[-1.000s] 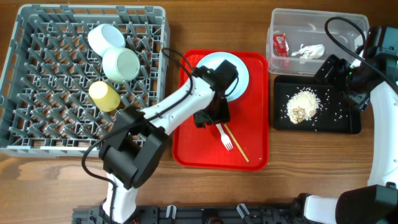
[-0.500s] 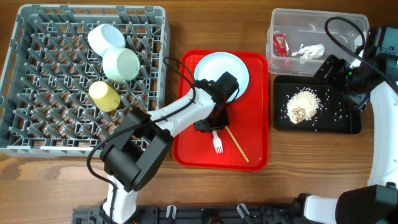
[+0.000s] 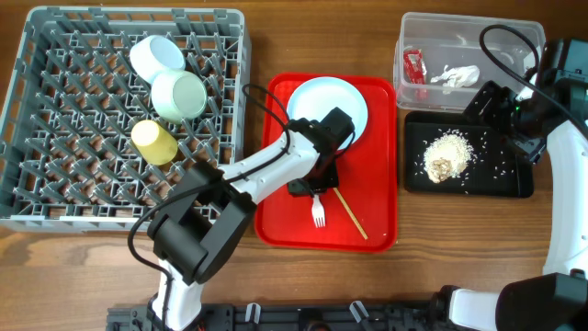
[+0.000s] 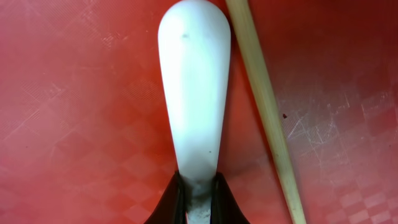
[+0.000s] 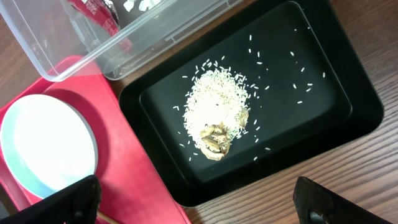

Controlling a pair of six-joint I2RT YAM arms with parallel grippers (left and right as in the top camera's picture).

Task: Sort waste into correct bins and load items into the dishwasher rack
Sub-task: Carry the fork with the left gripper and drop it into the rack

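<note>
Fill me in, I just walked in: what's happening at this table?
The left claw is shut on the white plastic fork on the red tray, beside the thin wooden stick. The right claw hangs open near the shallow black tray of rice scraps. Two bowls and a yellow cup sit in the grey-blue rack.

A wooden table point(image 3: 432, 267) fills the overhead view, its brown top streaked with darker grain running left to right. Light falls evenly from above and throws only soft, short shadows on the wood. A black rail point(image 3: 276, 318) lines the lower edge of that view.
</note>
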